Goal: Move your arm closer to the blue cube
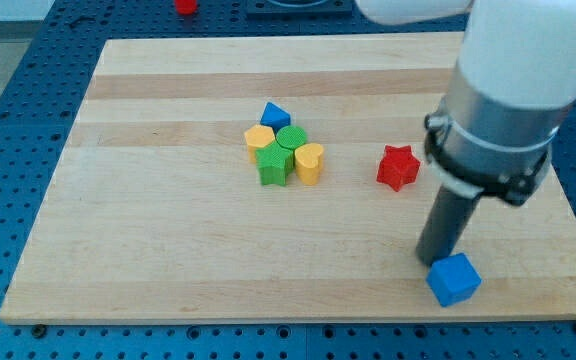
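The blue cube point(454, 279) lies near the board's bottom edge at the view's right. My tip point(434, 261) rests on the board right beside the cube's upper-left corner, touching or almost touching it. The dark rod rises from there into the arm's large white and grey body point(503, 90), which fills the view's upper right.
A red star-shaped block point(398, 167) lies above and left of my tip. A cluster sits mid-board: blue triangular block point(275, 114), yellow block point(258, 138), green round block point(291, 138), green star-like block point(273, 166), yellow heart-like block point(309, 163). A red item point(185, 5) lies off the wooden board point(168, 250).
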